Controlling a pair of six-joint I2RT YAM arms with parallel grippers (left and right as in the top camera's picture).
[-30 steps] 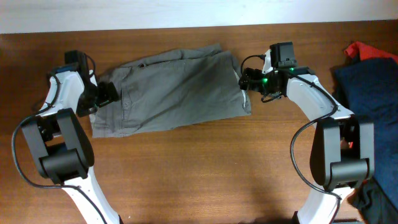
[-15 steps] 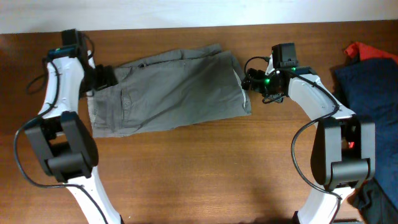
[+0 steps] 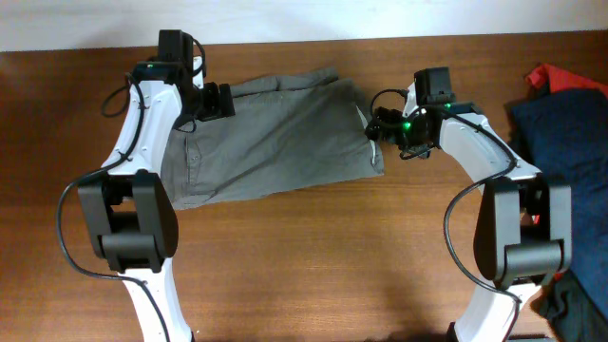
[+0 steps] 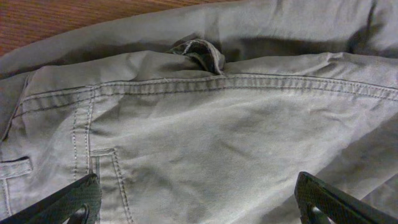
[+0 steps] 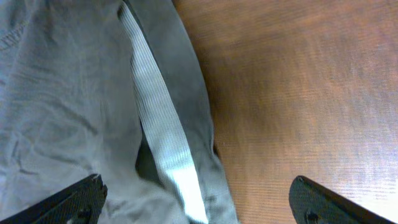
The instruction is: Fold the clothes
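Observation:
The grey-olive garment (image 3: 271,138) lies spread flat on the wooden table, between the two arms. My left gripper (image 3: 220,100) is open over its upper left part, near a stitched seam and a pocket (image 4: 205,112); the fingers (image 4: 199,202) hold nothing. My right gripper (image 3: 380,123) is open over the garment's right edge, where the pale inner waistband lining (image 5: 158,130) shows; its fingers (image 5: 199,202) straddle the edge and bare wood, holding nothing.
A navy blue garment (image 3: 560,161) with a red cloth (image 3: 560,78) behind it lies at the table's right side. A dark cloth (image 3: 581,304) sits at the lower right corner. The table's far edge (image 3: 304,42) meets a white wall.
My left arm has swung from the garment's left end up and rightward to its upper left part. The right arm has barely moved.

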